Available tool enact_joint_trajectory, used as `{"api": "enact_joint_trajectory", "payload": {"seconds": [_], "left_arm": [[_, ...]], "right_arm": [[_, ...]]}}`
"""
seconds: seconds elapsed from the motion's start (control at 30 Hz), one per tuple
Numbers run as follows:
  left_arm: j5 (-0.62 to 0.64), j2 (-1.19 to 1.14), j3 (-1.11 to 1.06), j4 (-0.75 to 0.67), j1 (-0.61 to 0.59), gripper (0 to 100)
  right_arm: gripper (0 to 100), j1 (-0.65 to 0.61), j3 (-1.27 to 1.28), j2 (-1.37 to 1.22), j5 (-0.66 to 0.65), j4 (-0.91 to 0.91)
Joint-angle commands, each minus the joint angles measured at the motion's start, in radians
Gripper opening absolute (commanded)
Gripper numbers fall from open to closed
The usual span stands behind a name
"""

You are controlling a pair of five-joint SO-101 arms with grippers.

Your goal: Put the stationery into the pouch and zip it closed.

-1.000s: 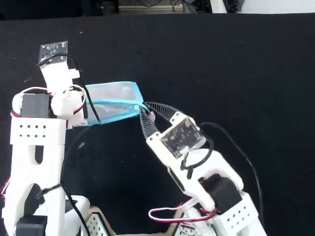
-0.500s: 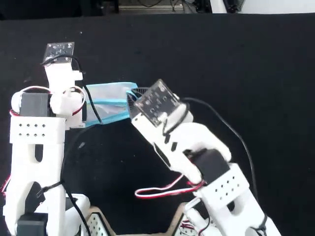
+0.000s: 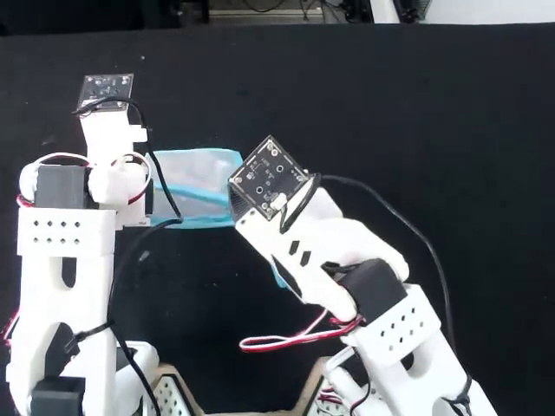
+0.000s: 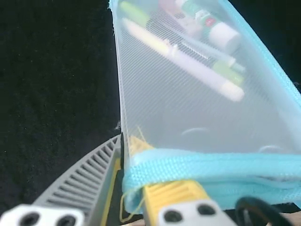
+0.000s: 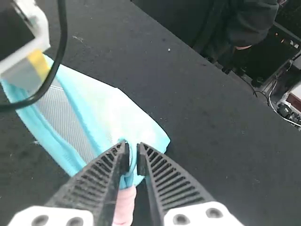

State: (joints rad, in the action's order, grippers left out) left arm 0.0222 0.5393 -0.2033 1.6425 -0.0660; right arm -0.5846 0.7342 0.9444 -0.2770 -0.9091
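The translucent mesh pouch with light blue trim (image 3: 198,178) is stretched between the two arms over the black cloth-covered surface (image 3: 416,130); whether it rests on the cloth or hangs clear of it I cannot tell. The left hand (image 4: 128,141) is clamped on one short end, with the blue webbing pinched between its grey ribbed finger and its yellow-padded one. Through the mesh the stationery is seen already inside: a long pale pen (image 4: 181,59), a white-capped tube (image 4: 221,32) and a few more pieces lying toward the far end. The right hand (image 5: 130,160) is at the opposite corner, its black ribbed fingers (image 5: 160,176) drawn almost together on the blue edge. A small pink tab (image 5: 124,209) hangs just beneath them; it may be the zip pull, but I cannot be sure.

The filling looks done and the zipping looks to be the step in hand. How far the zip is already drawn is not visible. The main risk is that the right hand holds fabric and not the slider, so a pull would only drag or crumple the pouch. The left hand has just a narrow strip of webbing, which could slip out under tension. The slider could also bite into loose mesh and jam, and a thin black cable (image 3: 166,206) lying across the pouch might catch
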Motion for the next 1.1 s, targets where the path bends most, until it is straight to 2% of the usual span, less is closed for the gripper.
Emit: {"api": "enact_joint_trajectory", "payload": {"seconds": [0.0, 0.13, 0.3, 0.6, 0.8, 0.9, 1.07], "left_arm": [[-0.005, 0.028, 0.044, 0.014, -0.002, 3], [-0.006, 0.028, 0.044, 0.014, -0.002, 3], [-0.008, 0.028, 0.044, 0.014, -0.002, 3], [-0.008, 0.028, 0.044, 0.014, -0.002, 3], [-0.008, 0.028, 0.044, 0.014, -0.002, 3], [-0.008, 0.028, 0.044, 0.014, -0.002, 3], [-0.008, 0.028, 0.044, 0.014, -0.002, 3]], "right_arm": [[1.6, -0.023, -0.033, -0.005, -0.003, -0.026], [2.1, -0.101, -0.039, -0.005, -0.002, -0.083], [12.3, -0.135, -0.016, -0.007, -0.002, -0.106], [12.6, -0.132, -0.004, 0.008, -0.011, -0.144], [12.9, -0.140, -0.081, 0.182, 0.041, -0.258], [17.4, -0.133, -0.010, 0.272, 0.046, -0.287], [25.6, -0.133, 0.254, 0.414, 0.043, -0.285]]}}
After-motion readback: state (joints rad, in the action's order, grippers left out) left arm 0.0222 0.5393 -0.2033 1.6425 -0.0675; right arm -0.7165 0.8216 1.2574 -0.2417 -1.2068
